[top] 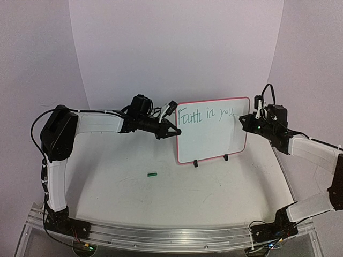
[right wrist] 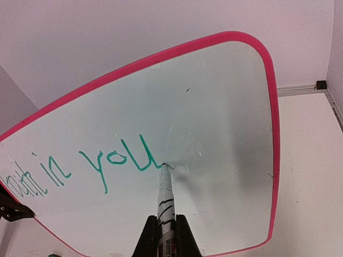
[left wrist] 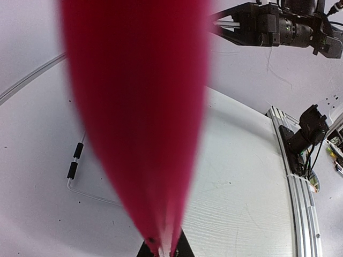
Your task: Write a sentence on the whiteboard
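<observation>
The left arm (top: 53, 179) and right arm (top: 313, 150) share white link shells, black joints and loose black cables.

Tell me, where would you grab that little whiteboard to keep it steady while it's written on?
Its left rim, pinched from the left, as the left gripper does. The whiteboard stands upright on two small feet, so the thin edge suits a two-finger pinch, and the face is left free for the marker in the right gripper.

glossy whiteboard (right wrist: 214, 107), matt table (top: 161, 198), metal rail (top: 171, 234)
</observation>
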Tool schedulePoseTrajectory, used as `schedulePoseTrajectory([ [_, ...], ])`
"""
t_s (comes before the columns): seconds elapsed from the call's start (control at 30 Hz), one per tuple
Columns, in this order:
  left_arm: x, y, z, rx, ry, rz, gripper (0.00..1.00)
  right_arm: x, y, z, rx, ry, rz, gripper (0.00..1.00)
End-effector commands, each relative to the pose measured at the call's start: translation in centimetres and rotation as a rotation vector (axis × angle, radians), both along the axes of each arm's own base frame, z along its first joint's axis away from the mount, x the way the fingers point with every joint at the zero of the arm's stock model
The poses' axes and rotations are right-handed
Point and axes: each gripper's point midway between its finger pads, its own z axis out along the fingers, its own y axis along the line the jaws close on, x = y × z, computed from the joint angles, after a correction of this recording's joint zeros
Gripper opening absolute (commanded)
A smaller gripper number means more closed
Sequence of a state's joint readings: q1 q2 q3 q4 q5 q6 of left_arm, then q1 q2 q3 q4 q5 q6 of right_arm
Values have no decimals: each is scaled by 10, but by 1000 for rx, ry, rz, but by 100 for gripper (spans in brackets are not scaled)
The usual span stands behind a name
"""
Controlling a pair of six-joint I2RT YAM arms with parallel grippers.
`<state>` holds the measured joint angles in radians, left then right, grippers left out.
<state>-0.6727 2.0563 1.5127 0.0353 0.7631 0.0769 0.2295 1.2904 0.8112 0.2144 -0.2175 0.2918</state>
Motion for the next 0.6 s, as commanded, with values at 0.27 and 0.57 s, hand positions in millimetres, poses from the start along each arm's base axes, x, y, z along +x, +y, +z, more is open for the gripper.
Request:
schedulePoseTrajectory([
  [0.27,-41,5,-71,189,213,-52,0,1,-6,50,0,-123,-21,0],
  [0.57,-41,5,-71,191,214,-51,0,12,-1,54,-6,-132,-4,0],
])
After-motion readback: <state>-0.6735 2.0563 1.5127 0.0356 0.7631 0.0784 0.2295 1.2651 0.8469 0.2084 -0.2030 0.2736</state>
